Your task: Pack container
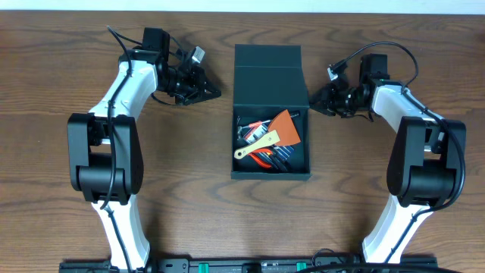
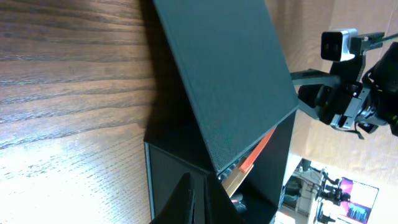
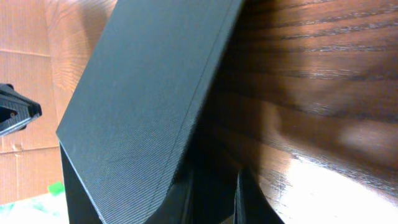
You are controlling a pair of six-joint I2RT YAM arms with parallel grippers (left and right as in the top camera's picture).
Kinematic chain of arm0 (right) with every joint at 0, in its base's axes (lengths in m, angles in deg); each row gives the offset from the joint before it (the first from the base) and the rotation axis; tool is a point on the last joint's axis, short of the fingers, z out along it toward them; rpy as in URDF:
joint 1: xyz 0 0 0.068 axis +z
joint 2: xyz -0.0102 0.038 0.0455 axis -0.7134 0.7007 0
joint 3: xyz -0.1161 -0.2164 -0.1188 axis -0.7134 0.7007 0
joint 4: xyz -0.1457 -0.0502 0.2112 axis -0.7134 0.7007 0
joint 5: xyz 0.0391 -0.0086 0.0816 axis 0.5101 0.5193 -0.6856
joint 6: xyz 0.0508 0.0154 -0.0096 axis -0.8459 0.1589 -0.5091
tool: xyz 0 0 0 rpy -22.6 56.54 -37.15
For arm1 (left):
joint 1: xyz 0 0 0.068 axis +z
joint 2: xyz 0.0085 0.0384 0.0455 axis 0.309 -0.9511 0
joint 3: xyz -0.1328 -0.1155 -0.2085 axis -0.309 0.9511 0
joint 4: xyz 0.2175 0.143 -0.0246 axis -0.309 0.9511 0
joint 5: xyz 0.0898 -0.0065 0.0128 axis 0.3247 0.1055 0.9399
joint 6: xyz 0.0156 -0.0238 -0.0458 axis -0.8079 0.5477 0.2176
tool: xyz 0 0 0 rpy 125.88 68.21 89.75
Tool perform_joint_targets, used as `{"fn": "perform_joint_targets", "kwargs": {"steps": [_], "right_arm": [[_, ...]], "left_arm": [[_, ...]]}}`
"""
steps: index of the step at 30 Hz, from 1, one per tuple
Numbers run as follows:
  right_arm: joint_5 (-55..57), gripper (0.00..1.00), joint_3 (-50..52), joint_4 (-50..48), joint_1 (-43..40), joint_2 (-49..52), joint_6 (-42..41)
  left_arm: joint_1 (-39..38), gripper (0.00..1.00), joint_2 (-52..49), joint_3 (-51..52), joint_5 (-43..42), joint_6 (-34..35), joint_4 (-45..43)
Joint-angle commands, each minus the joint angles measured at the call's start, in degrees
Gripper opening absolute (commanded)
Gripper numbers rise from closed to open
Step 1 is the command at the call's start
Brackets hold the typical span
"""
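Jaws of your left gripper (image 1: 214,93) are pressed together; for the right gripper (image 1: 314,105) you cannot tell. Dark teal-grey rigid rectangular container (image 1: 271,175) sits mid-way on the wooden desk (image 1: 189,220) between them, long axis front to back, flap lid (image 1: 267,72) half-raised. Right jaws are nearer, just beside the lid edge.

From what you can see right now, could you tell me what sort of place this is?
Likely a robotics lab: a left arm and right arm at a wood-grain table, cardboard sheeting beside it, and a lit screen in the background.
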Motion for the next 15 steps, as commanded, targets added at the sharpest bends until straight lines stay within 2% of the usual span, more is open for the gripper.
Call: {"fn": "perform_joint_targets", "kwargs": {"steps": [1,6,8,10,15], "right_arm": [[0.68,0.1,0.11,-0.35,-0.2,0.55,-1.57],[5.22,0.09,0.11,-0.42,-0.94,0.63,-2.89],[5.4,0.05,0.11,-0.59,-0.94,0.68,-3.02],[5.46,0.01,0.11,-1.01,-0.94,0.72,-3.39],[5.11,0.01,0.11,-2.69,-0.92,1.97,-4.57]], "left_arm": [[-0.04,0.06,-0.87,-0.5,1.16,0.79,-0.02],[-0.07,0.06,-3.02,-0.5,1.09,2.03,-0.07],[-0.04,0.06,-4.48,-0.5,0.5,2.03,-0.13],[-0.04,0.06,-6.05,-0.5,-1.68,2.08,-0.72],[-0.07,0.06,-9.4,-0.5,-6.8,3.37,-3.67]]}}
